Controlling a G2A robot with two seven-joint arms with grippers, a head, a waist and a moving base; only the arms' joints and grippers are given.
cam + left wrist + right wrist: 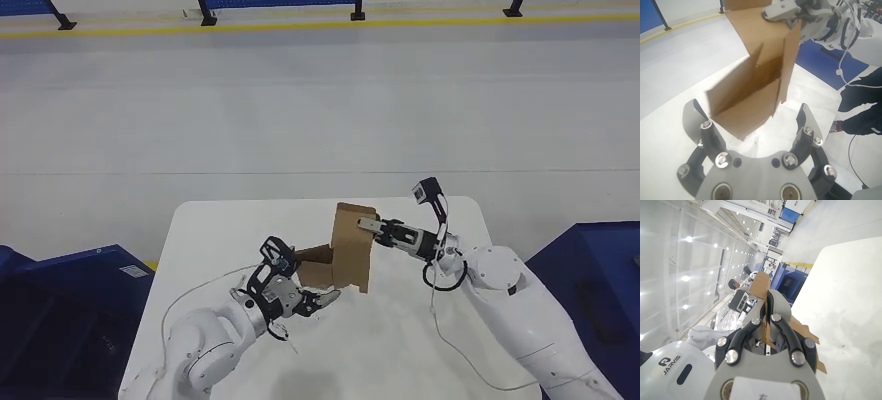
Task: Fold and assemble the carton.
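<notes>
Right pincer [765, 301] was clamped on the top edge of the cardboard carton [351, 250], holding it upright and half-opened at the middle of the white desk [410, 335]. Left pincer [749, 113] sat spread wide just by its lower flaps, gripping nothing.

Bright, even light everywhere. Ceiling lamps [689, 239] burn as rows of white dots far beyond the fingers [778, 302] of the right gripper [764, 300], each with a soft halo. Beside those fingers the table [838, 294] glares almost pure white, its surface washed out. Over at the left gripper [749, 104], the metal fingers [811, 123] catch a pale sheen, and the tabletop between them bleaches out too. Just ahead of the fingertips, the carton [753, 75] is well lit on its outer panels while its inside sinks into deep brown shade. Out past the fingers, the yellow floor line [677, 24] bows near the edge. From above the light is flatter, with soft shadows.
</notes>
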